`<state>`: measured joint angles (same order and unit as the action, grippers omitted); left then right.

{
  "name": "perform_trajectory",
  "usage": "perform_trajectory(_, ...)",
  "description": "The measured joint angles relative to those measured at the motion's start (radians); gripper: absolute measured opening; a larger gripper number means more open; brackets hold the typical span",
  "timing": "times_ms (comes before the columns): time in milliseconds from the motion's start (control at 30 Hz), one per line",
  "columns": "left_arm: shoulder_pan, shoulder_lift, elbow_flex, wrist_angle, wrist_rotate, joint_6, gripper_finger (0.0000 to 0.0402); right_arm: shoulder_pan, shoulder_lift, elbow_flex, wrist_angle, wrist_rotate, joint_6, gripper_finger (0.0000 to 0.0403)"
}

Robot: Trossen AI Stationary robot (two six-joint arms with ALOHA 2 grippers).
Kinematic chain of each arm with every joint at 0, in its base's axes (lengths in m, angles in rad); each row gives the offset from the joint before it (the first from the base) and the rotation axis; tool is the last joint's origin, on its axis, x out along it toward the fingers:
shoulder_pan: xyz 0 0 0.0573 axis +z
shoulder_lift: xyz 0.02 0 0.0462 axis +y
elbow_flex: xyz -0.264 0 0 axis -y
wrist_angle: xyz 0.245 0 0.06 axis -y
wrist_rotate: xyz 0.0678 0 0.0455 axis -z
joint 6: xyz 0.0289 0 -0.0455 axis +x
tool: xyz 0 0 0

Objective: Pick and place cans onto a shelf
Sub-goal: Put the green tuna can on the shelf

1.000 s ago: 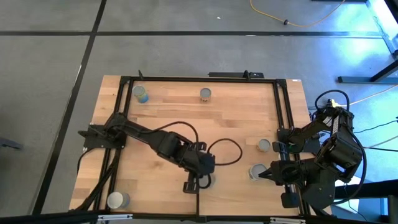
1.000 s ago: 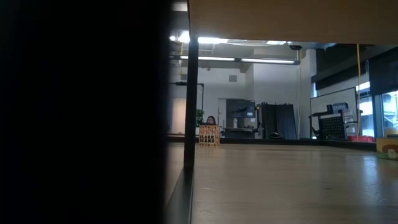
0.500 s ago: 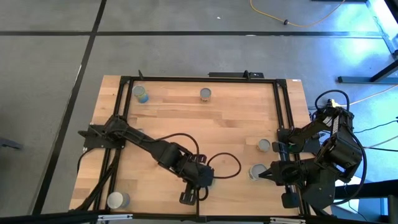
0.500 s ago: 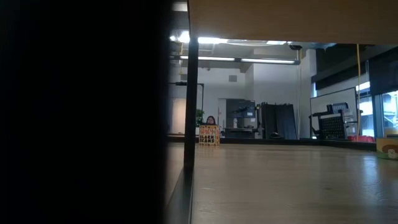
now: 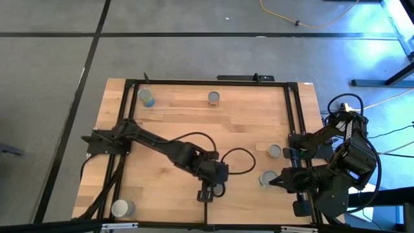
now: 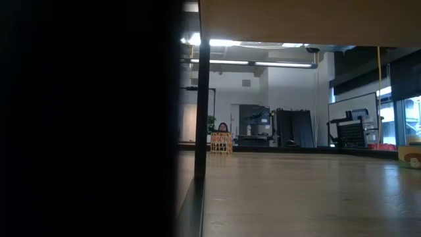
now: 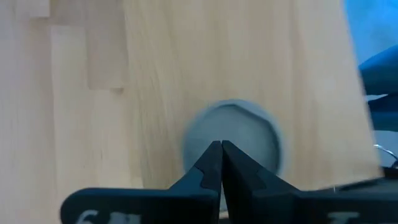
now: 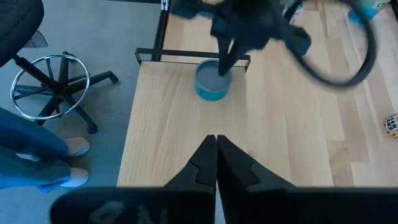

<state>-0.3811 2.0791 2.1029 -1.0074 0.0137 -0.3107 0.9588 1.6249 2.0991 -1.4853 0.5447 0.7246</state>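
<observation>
From above, the left gripper (image 5: 215, 188) hangs over a blue can (image 5: 218, 189) near the table's (image 5: 246, 123) front edge, while the right gripper (image 5: 277, 180) waits beside another can (image 5: 266, 178). The low view shows cans on the tabletop and the room behind. The left wrist view shows pinched-together fingers (image 7: 211, 163) over the can's grey lid (image 7: 233, 142), gripping nothing, likely lining up. The right wrist view shows its closed, empty fingers (image 8: 205, 163).

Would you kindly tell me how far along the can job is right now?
Done: nothing clearly; I cannot make out any can on a shelf. In hand: the left gripper, shut, points at one can's top, holding nothing; the right gripper waits shut nearby. Left: all six cans visible on the tabletop.
</observation>
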Motion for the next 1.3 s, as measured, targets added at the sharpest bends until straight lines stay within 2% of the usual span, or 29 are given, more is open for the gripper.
perform_trajectory(500, 0.023, 0.042, 0.001, 0.042, 0.025, 0.034, 0.0000, 0.000, 0.000, 0.000, 0.000, -0.024, 0.000, 0.0004)
perform_trajectory(1033, 0.065, 0.044, -0.001, 0.155, -0.028, 0.086, 0.0000, 0.000, 0.000, 0.000, 0.000, -0.023, 0.000, 0.0004)
perform_trajectory(1200, 0.033, 0.014, 0.072, 0.028, -0.090, 0.060, 0.0000, 0.000, 0.000, 0.000, -0.001, -0.024, 0.000, 0.0004)
perform_trajectory(1300, 0.014, 0.014, 0.142, -0.154, -0.097, -0.013, 0.0000, 0.000, 0.000, 0.000, -0.001, -0.026, 0.000, 0.0004)
